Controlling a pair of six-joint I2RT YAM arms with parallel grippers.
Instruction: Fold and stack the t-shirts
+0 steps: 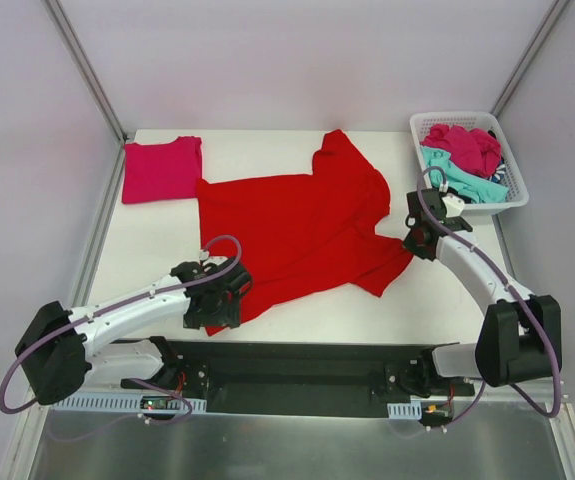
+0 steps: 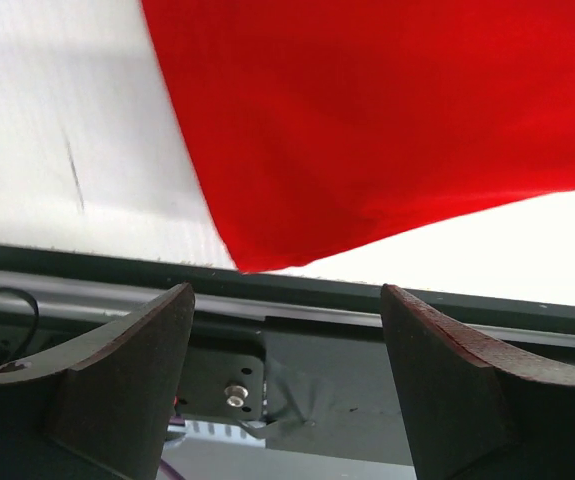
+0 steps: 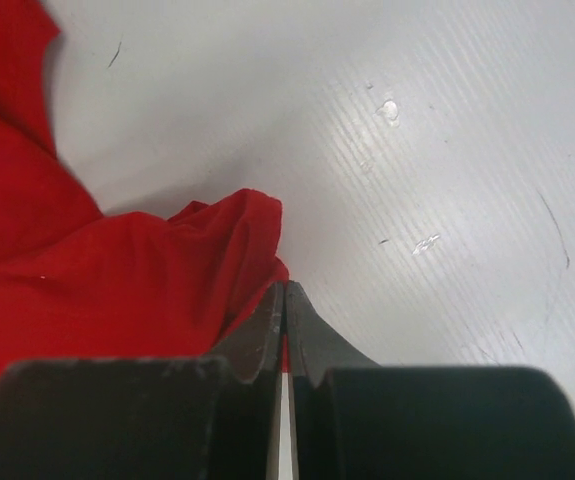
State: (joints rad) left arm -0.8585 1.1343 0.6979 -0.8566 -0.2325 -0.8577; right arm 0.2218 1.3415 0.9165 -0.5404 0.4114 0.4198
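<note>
Robot lab cell; white table [image 1: 257,150], framed blank walls [image 1: 297,60].

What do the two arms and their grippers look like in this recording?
Both arms match: the left arm and right arm have white links between chunky black joint housings, each with a looping purple cable. The left gripper has two broad, dark, curved fingers with worn reddish edges. The right gripper has the same dark fingers, tapering to thin tips.

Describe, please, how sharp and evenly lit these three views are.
Top external view: sharp, evenly lit, the large bright red cloth t-shirt vividly saturated. Left wrist view: white table top washed out, open left gripper dark. Right wrist view: cloth at the shut right gripper blurred, faint glare on the table.
</note>
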